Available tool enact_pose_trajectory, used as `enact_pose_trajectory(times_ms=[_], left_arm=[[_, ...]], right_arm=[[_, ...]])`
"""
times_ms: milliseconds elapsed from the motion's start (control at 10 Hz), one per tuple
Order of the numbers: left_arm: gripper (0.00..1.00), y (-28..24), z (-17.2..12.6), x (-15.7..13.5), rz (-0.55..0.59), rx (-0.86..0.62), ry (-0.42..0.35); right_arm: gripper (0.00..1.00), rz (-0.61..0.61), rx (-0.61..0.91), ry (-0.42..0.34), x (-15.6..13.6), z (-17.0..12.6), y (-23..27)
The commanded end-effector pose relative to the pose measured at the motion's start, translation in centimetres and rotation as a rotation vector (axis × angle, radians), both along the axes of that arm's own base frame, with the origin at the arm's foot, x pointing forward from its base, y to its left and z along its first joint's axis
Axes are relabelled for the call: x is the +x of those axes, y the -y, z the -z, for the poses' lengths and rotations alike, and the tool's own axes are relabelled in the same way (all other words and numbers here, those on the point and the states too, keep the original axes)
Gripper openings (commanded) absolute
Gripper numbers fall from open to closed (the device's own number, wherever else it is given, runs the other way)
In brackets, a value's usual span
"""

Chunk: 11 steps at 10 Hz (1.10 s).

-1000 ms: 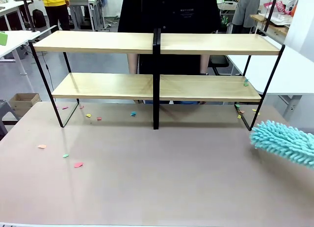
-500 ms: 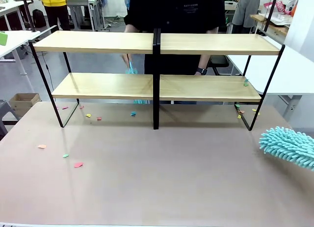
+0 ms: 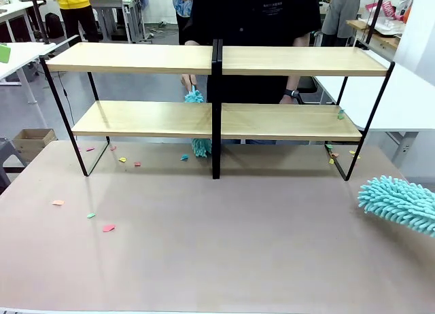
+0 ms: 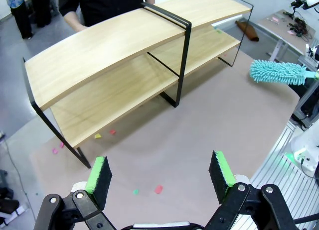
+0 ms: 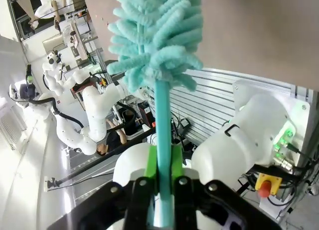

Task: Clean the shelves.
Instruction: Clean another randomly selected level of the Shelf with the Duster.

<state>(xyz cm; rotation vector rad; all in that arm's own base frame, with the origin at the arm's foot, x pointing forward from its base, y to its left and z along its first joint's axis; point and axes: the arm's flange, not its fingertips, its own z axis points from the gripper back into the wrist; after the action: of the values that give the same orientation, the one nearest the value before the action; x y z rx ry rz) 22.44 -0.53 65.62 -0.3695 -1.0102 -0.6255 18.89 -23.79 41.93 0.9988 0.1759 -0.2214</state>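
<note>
The shelves (image 3: 136, 58), light-wood boards in a black frame, stand across the far half of the table. In the right wrist view my right gripper (image 5: 160, 176) is shut on the handle of a teal fluffy duster (image 5: 154, 36). That duster's head (image 3: 397, 204) hovers low over the table's right edge, in front of the shelves' right end and apart from them. A green scrap (image 3: 340, 114) lies on the lower right board. My left gripper (image 4: 159, 172) is open and holds nothing, high above the table with the shelves (image 4: 114, 56) ahead.
A person in black stands behind the shelves, a hand (image 3: 187, 81) holding a second teal duster (image 3: 199, 146) down behind the lower left board. Coloured paper scraps (image 3: 109, 227) lie on the left of the tabletop, and more scraps (image 3: 332, 154) lie under the shelves' right end.
My duster has drawn back a little to the right. The person behind the shelves has lowered a teal duster behind the lower board.
</note>
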Motion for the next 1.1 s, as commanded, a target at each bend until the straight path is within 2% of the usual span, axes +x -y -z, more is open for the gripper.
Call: enact_pose_trajectory(times_ms=[0, 200, 300, 600, 800, 1000], left_arm=[[1.00, 0.0, 0.0, 0.1, -0.001, 0.001, -0.001], [1.00, 0.0, 0.0, 0.1, -0.001, 0.001, -0.001], [1.00, 0.0, 0.0, 0.1, -0.001, 0.001, -0.001], [1.00, 0.0, 0.0, 0.1, -0.001, 0.001, -0.001], [1.00, 0.0, 0.0, 0.1, -0.001, 0.001, -0.001], [1.00, 0.0, 0.0, 0.1, -0.001, 0.001, -0.001]], right_arm=[[0.13, -0.004, -0.004, -0.004, 0.1, 0.0, -0.1], [0.13, 0.000, 0.000, 0.000, 0.0, 0.0, 0.0], [0.13, -0.016, 0.002, -0.004, 1.4, 0.3, -1.2], [0.13, -0.099, -0.007, 0.137, 3.8, -0.7, -7.3], [0.13, -0.130, -0.109, 0.170, 6.1, -0.6, -12.3], [0.13, -0.139, -0.237, 0.260, 8.6, -0.1, -17.1]])
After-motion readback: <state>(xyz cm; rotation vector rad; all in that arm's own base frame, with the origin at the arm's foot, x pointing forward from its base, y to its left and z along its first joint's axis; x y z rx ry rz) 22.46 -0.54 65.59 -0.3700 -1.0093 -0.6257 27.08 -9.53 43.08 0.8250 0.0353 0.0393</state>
